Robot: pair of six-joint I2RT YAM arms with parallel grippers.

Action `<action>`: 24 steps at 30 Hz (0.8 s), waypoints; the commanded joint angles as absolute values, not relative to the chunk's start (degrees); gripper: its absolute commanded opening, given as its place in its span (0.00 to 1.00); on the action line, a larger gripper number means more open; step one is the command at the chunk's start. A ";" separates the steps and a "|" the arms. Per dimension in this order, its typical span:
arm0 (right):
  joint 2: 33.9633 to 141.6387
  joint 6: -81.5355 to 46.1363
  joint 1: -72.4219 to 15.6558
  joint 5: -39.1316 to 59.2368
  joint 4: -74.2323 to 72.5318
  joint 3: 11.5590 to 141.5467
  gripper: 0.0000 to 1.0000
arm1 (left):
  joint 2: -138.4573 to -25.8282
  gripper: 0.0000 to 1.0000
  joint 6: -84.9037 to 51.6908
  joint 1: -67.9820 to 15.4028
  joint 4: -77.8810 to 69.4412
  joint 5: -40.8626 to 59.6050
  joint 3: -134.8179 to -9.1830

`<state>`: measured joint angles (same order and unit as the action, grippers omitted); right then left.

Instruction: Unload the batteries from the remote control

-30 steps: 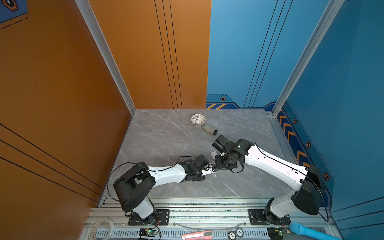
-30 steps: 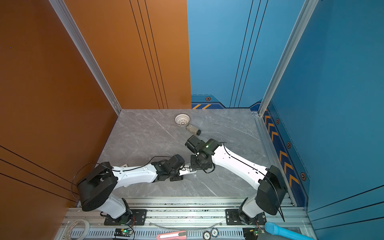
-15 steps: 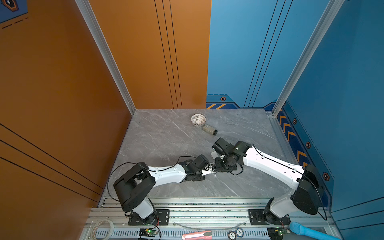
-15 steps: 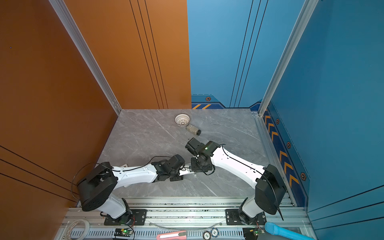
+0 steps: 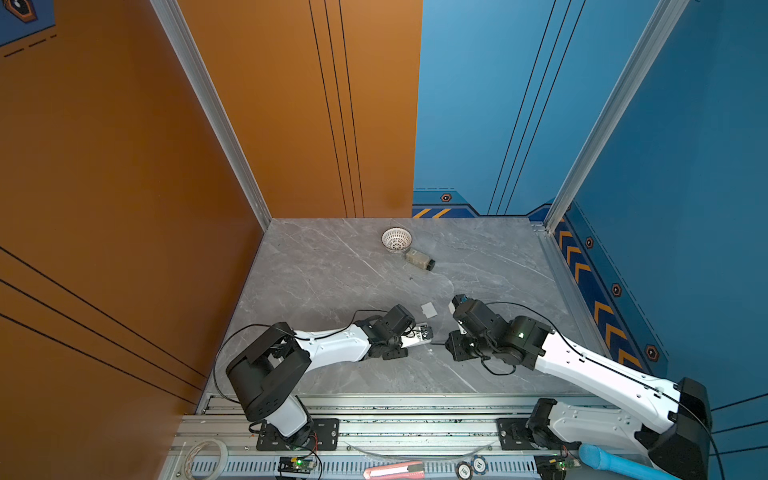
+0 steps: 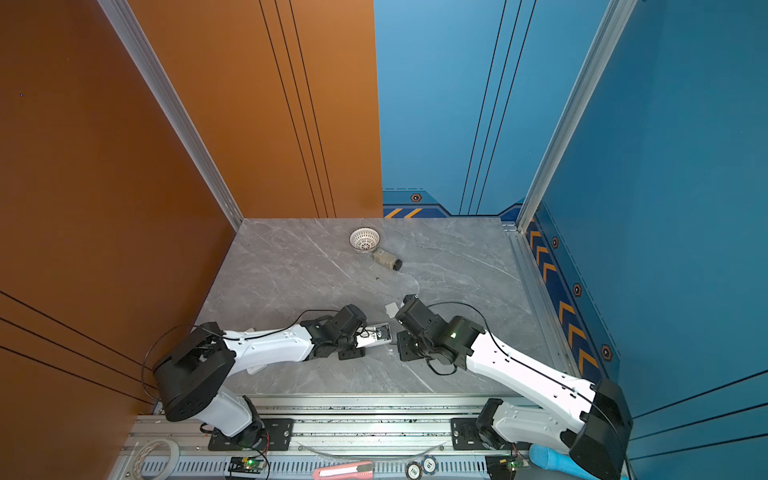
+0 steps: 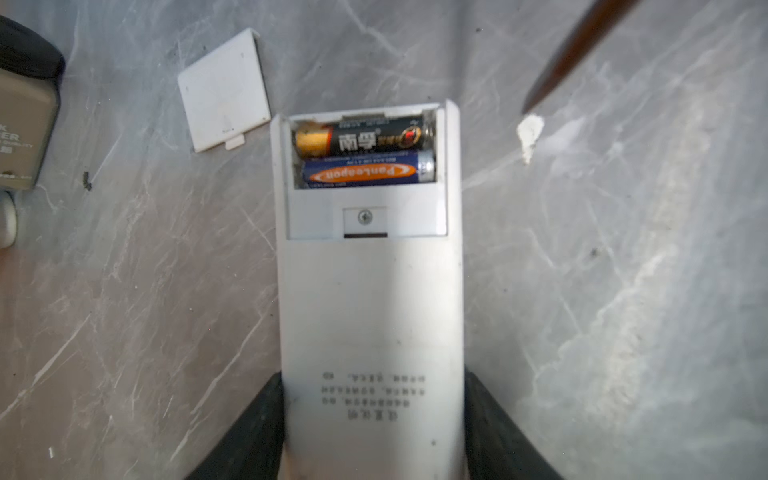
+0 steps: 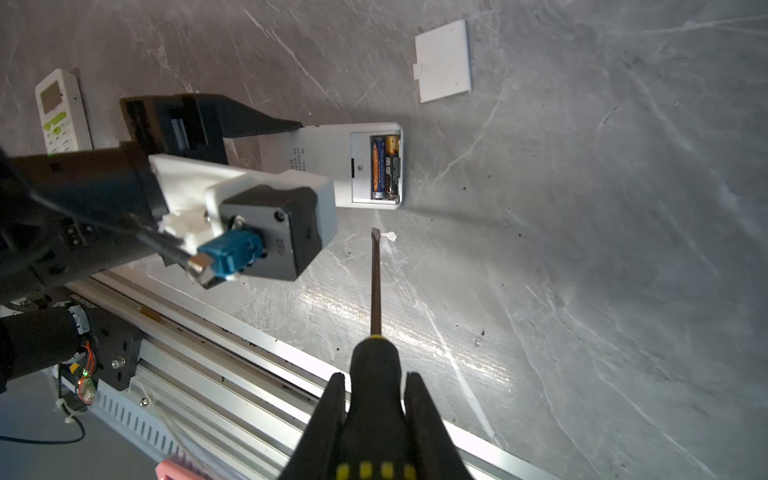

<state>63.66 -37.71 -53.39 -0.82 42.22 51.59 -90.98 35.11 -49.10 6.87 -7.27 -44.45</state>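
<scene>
Two batteries [image 7: 365, 143] in remote [image 7: 370, 311]; cover [image 7: 224, 89] lying beside it.

A long white plastic remote control [image 7: 370, 316] lies face down on the grey marble table [image 7: 145, 291]. The left gripper [image 7: 372, 399] holds one end of it, with a black finger [image 7: 257, 428] pressed on each side. Its battery hole is open. Two small round batteries lie inside, side by side: a black and gold battery [image 7: 365, 139] and a blue and orange battery [image 7: 365, 171]. The flat white lid [image 7: 224, 91] lies close by, not touching. A thin dark screwdriver [image 7: 569, 50] points at a small white scrap [image 7: 530, 133].
</scene>
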 commanded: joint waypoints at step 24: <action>69.52 -34.54 -63.46 -17.62 34.19 50.52 0.00 | -95.70 0.00 35.35 -48.12 15.66 -7.46 -44.79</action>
